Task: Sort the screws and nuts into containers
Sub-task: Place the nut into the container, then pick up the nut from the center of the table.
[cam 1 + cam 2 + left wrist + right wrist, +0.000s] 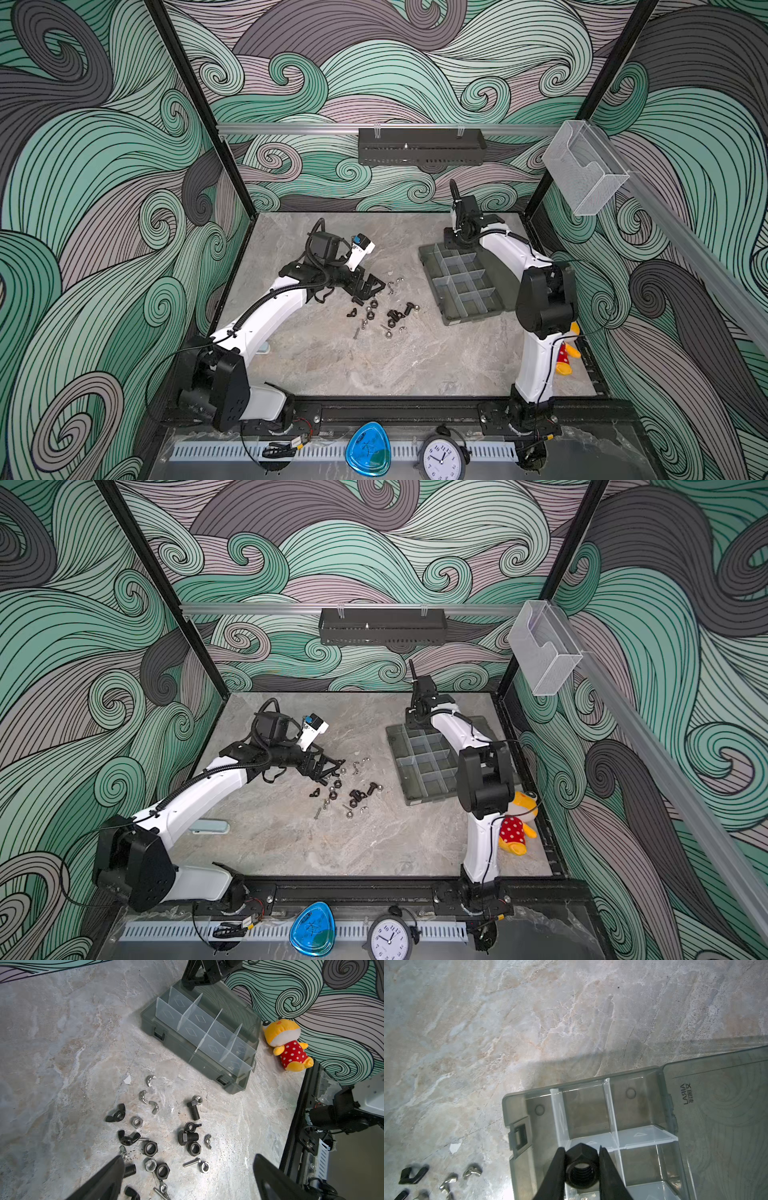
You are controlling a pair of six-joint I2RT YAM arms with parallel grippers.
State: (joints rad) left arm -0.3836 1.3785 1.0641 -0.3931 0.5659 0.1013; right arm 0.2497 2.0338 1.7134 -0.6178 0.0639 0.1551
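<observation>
Loose screws and nuts (382, 309) lie scattered mid-table in both top views. In the left wrist view I make out a black bolt (193, 1110), a silver screw (190, 1162), black hex nuts (150, 1148) and silver wing nuts (150, 1080). My left gripper (188, 1159) hangs open well above the pile's far-left edge, holding nothing. The smoky-grey organiser box (469, 318) with its containers lies open to the right. My right gripper (581, 1148) is shut on a black hex nut (582, 1167), above a compartment at the box's far left corner (517, 1103).
A yellow plush toy (567, 353) lies by the right arm's base. A black wall tray (419, 145) and a clear holder (584, 174) hang behind. A clock (440, 457) and a blue object (368, 449) sit in front. A pale blue item (210, 827) lies under the left arm.
</observation>
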